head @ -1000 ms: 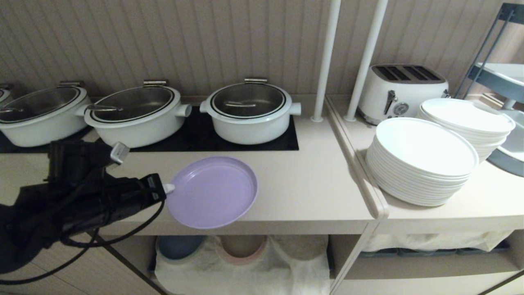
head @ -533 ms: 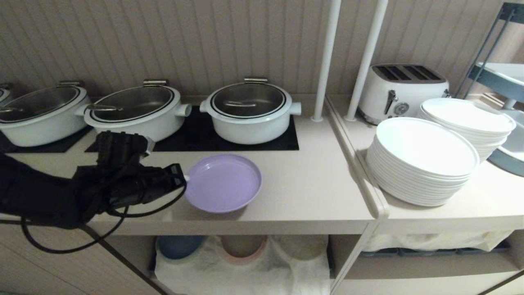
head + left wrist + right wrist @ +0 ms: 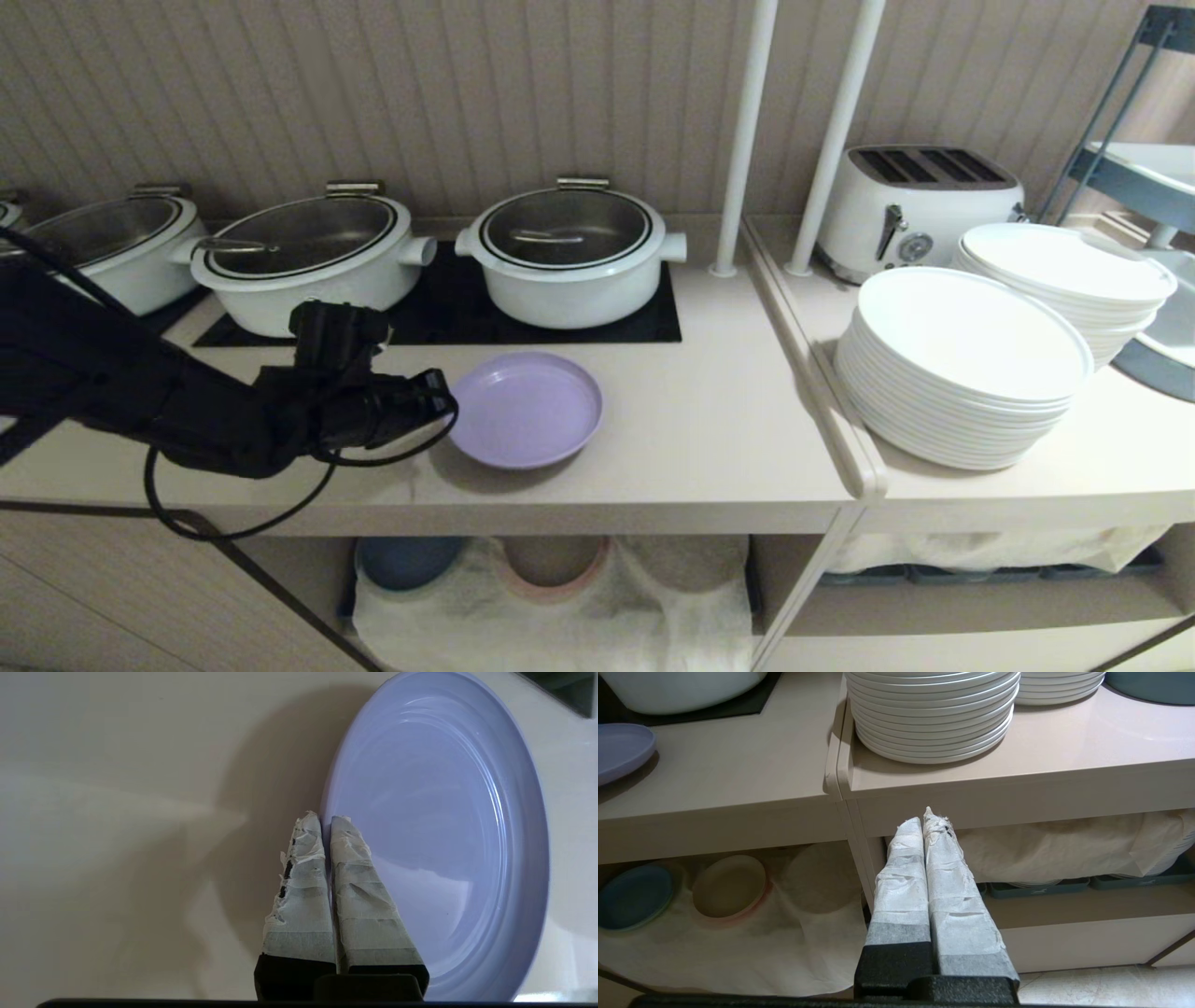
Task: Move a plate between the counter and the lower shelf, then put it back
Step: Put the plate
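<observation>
**Left jaws pinched on the lavender plate's rim, plate at the bench**

Your left gripper (image 3: pixel 325 822) has its jaws closed tight on the rim of the lavender plate (image 3: pixel 439 830), one taped fingertip outside the rim and one inside. In the head view the left gripper (image 3: pixel 446 404) sits left of centre, with the lavender plate (image 3: pixel 525 408) just right of it, low over the beige bench (image 3: pixel 709 439); you cannot tell from these views whether the plate is fully resting on it.

Behind the plate you see a black hob panel (image 3: pixel 439 317) carrying two white lidded pots (image 3: pixel 566 252). To the right, two stacks of white plates (image 3: pixel 966 364) stand in front of a white toaster (image 3: pixel 915 210).

Your right gripper (image 3: pixel 926 820) hangs below the bench edge with its jaws pressed together on nothing. Beyond it, in the lower left of the right wrist view, the lower shelf (image 3: pixel 822 956) holds a wrinkled white cloth (image 3: pixel 752 947) with a blue plate (image 3: pixel 633 896) and a beige-pink plate (image 3: pixel 730 885) on it.
</observation>
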Robot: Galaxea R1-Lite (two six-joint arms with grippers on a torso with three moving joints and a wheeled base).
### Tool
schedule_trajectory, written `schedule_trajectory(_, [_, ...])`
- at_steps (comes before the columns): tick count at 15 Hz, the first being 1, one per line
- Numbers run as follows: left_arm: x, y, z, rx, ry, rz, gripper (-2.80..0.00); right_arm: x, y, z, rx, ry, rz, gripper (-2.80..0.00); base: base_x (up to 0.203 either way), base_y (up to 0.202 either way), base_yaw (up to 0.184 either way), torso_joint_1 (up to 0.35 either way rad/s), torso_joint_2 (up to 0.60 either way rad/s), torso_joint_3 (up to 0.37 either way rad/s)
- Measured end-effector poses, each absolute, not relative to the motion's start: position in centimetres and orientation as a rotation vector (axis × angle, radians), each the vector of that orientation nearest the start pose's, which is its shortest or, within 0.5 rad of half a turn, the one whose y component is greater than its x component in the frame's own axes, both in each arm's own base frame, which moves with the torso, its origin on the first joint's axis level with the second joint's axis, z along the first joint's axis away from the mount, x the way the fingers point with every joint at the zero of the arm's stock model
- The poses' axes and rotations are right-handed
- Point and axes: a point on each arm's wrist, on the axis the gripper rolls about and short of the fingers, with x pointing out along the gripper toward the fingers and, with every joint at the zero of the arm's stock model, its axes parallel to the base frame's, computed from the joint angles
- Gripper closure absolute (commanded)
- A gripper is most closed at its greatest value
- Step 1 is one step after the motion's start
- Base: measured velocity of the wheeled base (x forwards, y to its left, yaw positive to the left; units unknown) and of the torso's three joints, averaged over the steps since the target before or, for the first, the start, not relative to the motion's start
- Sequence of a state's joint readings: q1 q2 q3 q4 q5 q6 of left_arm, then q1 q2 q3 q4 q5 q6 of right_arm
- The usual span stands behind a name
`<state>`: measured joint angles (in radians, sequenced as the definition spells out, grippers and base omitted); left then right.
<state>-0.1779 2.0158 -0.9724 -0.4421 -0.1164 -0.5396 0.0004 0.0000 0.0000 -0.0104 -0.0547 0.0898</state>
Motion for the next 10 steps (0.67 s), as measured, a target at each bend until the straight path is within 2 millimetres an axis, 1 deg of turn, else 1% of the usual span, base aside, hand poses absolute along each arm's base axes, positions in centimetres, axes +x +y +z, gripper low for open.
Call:
schedule_trajectory(4, [37.2,-7.1,8.5,-0.497,0.689,-0.111,0.00,-2.3,-0.1,7.7,0.090,-0.013,-0.053,0.00,0.000,0.000,0.000,0.000,0.00,0.000])
schedule_trajectory(7, [38.1,-7.4,8.2,-0.498,0.685,-0.114,0.00,-2.3,-0.1,7.7,0.090,-0.013,-0.053,0.00,0.000,0.000,0.000,0.000,0.00,0.000])
schedule_trajectory(10, [38.5,-7.6,7.9,-0.496,0.685,-0.115,0.00,-2.3,-0.1,7.7,0.090,-0.013,-0.054,0.00,0.000,0.000,0.000,0.000,0.00,0.000])
